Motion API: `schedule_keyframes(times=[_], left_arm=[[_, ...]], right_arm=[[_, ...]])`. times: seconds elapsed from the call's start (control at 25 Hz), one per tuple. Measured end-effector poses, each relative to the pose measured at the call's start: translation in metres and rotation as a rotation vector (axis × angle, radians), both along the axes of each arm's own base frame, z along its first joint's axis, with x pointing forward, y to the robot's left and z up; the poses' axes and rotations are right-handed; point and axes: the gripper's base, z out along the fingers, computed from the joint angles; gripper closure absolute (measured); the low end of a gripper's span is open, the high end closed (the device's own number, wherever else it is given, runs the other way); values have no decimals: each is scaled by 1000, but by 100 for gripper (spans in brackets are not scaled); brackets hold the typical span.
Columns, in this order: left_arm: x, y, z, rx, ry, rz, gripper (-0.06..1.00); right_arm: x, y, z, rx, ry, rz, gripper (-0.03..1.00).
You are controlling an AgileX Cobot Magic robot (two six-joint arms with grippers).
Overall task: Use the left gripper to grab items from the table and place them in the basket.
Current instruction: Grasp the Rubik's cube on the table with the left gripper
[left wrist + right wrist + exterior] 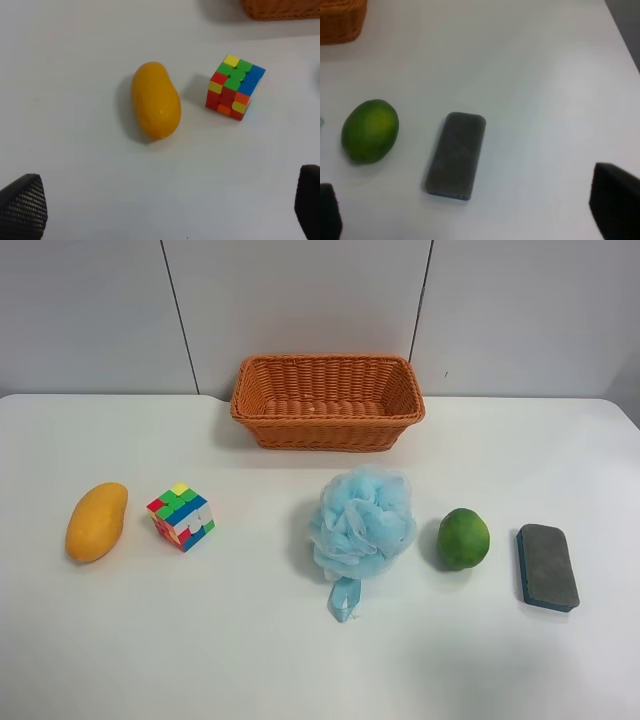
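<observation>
The orange-brown wicker basket (327, 400) stands empty at the back of the white table (250, 640). In a row in front of it lie the yellow mango (96, 521), the puzzle cube (181, 516), the light blue bath puff (362, 523), the round green fruit (463, 538) and the grey-and-blue sponge (546, 566). No arm shows in the exterior high view. My left gripper (165, 215) is open and empty, held above the table short of the mango (155, 99) and cube (234, 87). My right gripper (472, 210) is open and empty, short of the sponge (456, 154) and green fruit (370, 130).
A grey panelled wall (300, 300) rises behind the table. A corner of the basket shows in the left wrist view (280, 9) and in the right wrist view (340, 20). The table's edge (622, 35) cuts across the top right corner of the right wrist view.
</observation>
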Motion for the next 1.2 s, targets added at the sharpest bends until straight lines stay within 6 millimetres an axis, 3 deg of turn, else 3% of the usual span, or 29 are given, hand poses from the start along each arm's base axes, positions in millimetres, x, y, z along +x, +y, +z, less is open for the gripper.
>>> schedule_keyframes(times=[0.56,0.68,0.8,0.92,1.08,1.2], left_arm=[[1,0,0,2,14,0,-5],[8,-1,14,8,80,1,-5],[25,-1,38,23,169,6,-5],[55,-1,64,53,254,16,-5],[110,-4,84,110,382,8,-5],[156,-14,83,156,481,-40,-5]], right_arm=[[0,0,0,0,0,0,-3],[0,0,0,0,0,0,-3],[0,0,0,0,0,0,-3],[0,0,0,0,0,0,-3],[0,0,0,0,0,0,-3],[0,0,0,0,0,0,-3]])
